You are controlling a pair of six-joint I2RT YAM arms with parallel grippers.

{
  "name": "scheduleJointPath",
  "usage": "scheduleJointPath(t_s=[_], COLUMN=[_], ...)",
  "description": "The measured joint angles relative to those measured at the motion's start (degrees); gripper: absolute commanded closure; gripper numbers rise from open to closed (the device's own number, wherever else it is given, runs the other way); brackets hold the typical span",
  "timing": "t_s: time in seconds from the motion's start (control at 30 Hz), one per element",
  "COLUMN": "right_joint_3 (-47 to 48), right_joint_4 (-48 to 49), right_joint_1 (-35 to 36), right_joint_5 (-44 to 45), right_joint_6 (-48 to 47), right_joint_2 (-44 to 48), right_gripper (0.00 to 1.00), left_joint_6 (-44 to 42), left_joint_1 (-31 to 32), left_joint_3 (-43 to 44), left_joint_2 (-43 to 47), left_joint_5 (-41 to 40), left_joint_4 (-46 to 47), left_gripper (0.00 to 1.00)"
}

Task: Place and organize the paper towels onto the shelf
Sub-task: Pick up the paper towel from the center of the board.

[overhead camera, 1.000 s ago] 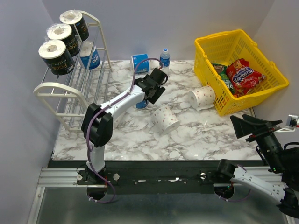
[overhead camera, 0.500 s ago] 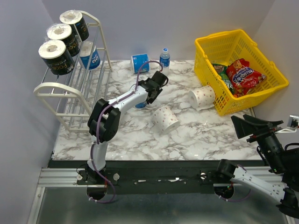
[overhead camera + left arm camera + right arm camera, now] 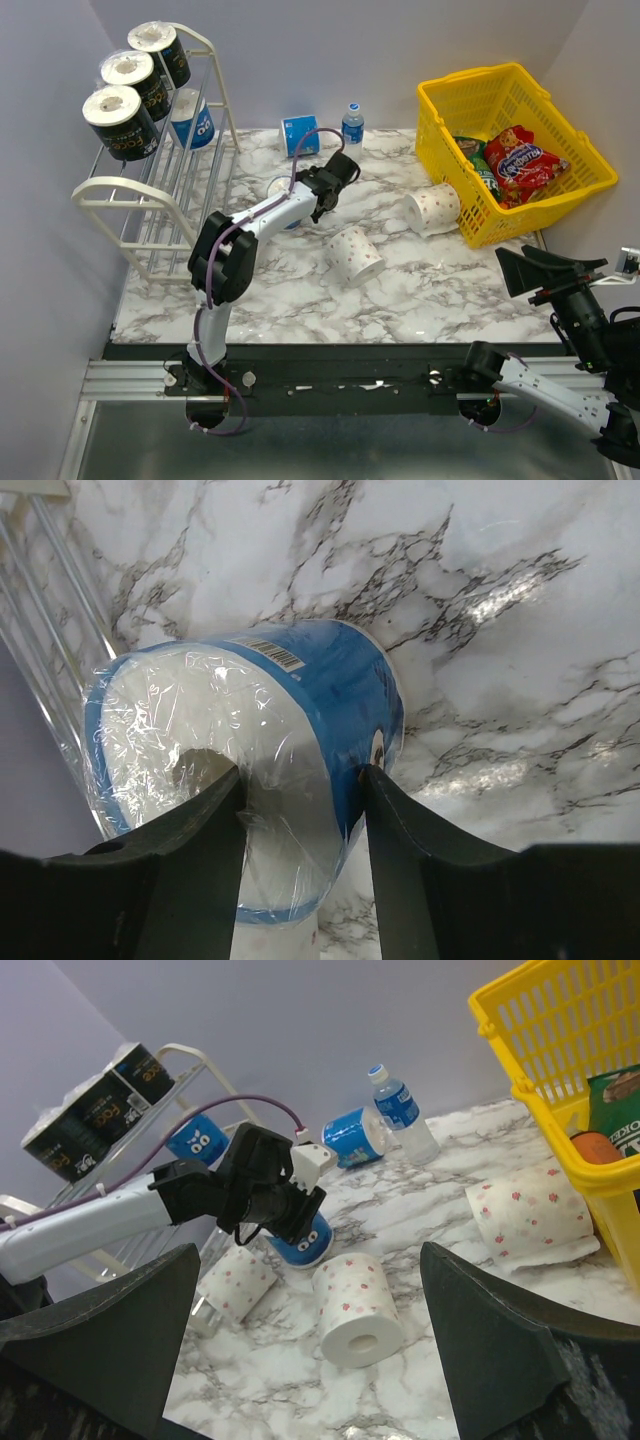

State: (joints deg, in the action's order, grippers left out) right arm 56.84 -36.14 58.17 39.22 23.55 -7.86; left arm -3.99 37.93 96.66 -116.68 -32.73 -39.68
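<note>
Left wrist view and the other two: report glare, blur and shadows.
Left wrist view: bright glare patches on the marble table, glints on the plastic wrap of the blue roll. Right wrist view: the near fingers are dark and soft-edged. Top external view: even light, soft shadows.

I count nine rolls. Three black-wrapped paper towel rolls (image 3: 121,124) (image 3: 137,82) (image 3: 163,52), far left, on the top tier of one white metal-bar rack (image 3: 165,195). Three blue-wrapped paper towel rolls (image 3: 190,118) (image 3: 298,133) (image 3: 330,680): one on the rack, one far, one mid-table. Three white paper towel rolls with reddish dots (image 3: 352,255) (image 3: 432,208) (image 3: 238,1280) on the table. One small clear plastic water bottle (image 3: 352,122). One yellow plastic basket (image 3: 440,140), right. Snack bags (image 3: 525,158) inside: at least two, exact count unclear.
</note>
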Motion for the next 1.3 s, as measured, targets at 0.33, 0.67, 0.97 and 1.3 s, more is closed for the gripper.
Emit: scheduleJointPath(t_s=[0.33,0.67,0.97,1.3], right_joint_3=[0.3,7.6,10.6,13.0], right_joint_4=[-0.4,-3.2,-6.1,-7.3], right_joint_1=[0.0,0.0,0.0,0.0], right_joint_5=[0.2,3.9,5.1,5.0], right_joint_6=[-0.3,-2.6,-2.4,-1.1], right_joint_2=[-2.4,-6.4,-11.3,-16.7], right_gripper=[0.0,0.0,0.0,0.0], left_joint_6=[0.0,-3.2,-4.8,-6.0], left_joint_1=[-0.1,-1.4,-4.9,-6.2], left_joint_3=[8.3,9.1,4.9,1.8], left_joint_2=[3.2,6.1,8.6,11.9], left_joint_5=[-10.3,-21.4,-23.0,-23.1], left_joint_4=[-8.5,-10.6,-7.7,-5.0], left_gripper=[0.58,0.58,0.58,0.6])
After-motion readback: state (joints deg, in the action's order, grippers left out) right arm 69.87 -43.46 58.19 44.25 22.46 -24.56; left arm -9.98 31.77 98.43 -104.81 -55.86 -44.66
